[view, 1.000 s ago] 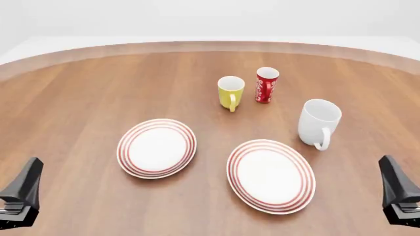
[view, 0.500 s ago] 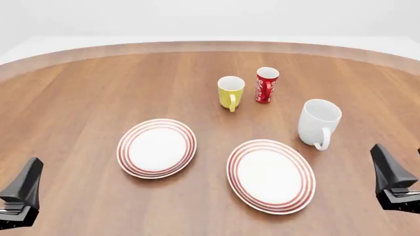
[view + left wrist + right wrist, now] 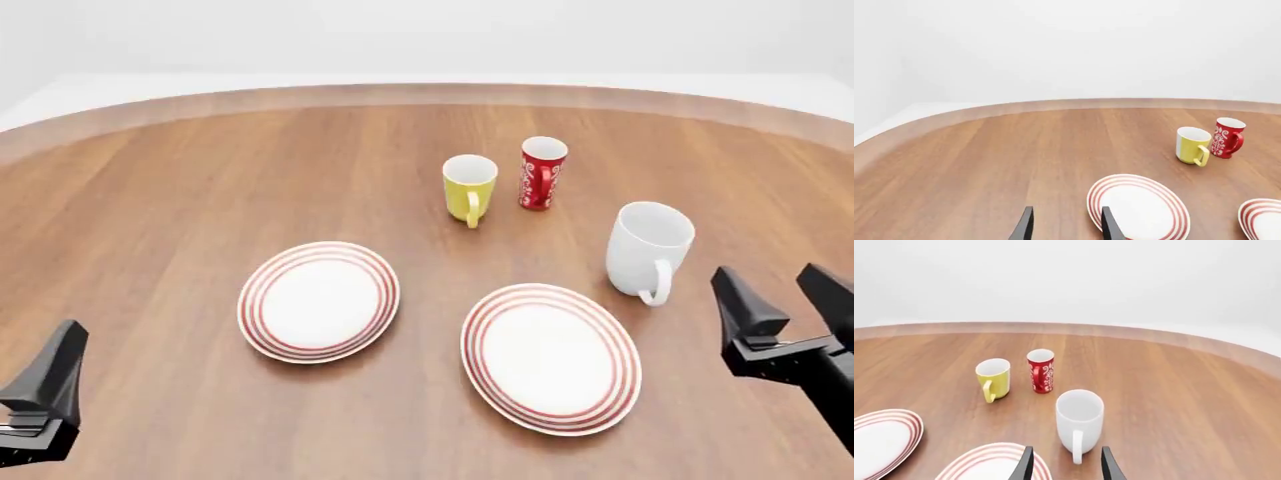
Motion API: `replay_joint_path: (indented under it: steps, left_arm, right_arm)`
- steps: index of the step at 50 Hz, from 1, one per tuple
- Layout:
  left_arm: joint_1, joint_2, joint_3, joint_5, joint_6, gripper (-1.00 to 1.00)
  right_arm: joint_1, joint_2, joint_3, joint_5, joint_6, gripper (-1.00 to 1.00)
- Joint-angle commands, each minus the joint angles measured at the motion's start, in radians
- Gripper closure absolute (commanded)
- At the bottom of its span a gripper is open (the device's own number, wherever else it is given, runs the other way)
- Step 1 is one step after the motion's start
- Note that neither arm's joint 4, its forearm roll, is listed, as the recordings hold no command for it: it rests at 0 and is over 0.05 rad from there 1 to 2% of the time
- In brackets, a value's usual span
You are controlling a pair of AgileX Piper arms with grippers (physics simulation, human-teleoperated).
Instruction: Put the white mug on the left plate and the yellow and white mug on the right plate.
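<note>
The white mug [image 3: 650, 248] stands upright on the table right of centre, handle toward me, and shows in the right wrist view [image 3: 1079, 419]. My right gripper [image 3: 771, 280] is open, just right of it and nearer me, holding nothing. Farther back stands the yellow and white mug [image 3: 469, 186], upright, also seen from the left wrist [image 3: 1192, 145]. Both ringed plates are bare: the left plate [image 3: 319, 300] and the right plate [image 3: 550, 357]. At the near left corner my left gripper [image 3: 1066, 227] is open and holds nothing.
A red-and-white patterned cup [image 3: 541, 173] stands right beside the yellow mug, on its right. The round wooden table's curved far edge [image 3: 427, 92] runs behind the cups.
My right gripper has moved forward and left toward the white mug, and both its fingers now show. The left gripper, mugs and plates have not moved.
</note>
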Motion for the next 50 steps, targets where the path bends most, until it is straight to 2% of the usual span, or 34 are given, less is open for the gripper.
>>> replay_joint_path:
  steps: [1, 13, 27, 50]
  left_arm:
    - [0.0, 0.0, 0.0, 0.0, 0.0, -1.0]
    - [0.0, 0.0, 0.0, 0.0, 0.0, -1.0]
    - [0.0, 0.0, 0.0, 0.0, 0.0, -1.0]
    - [0.0, 0.0, 0.0, 0.0, 0.0, -1.0]
  right_arm:
    - [-0.004, 0.216, -0.002, -0.172, 0.0, -1.0]
    - [0.003, 0.41, -0.028, -0.3, -0.014, -1.0]
    - [-0.011, 0.501, -0.09, -0.324, -0.025, -1.0]
    - [-0.01, 0.705, -0.093, -0.456, -0.023, -1.0]
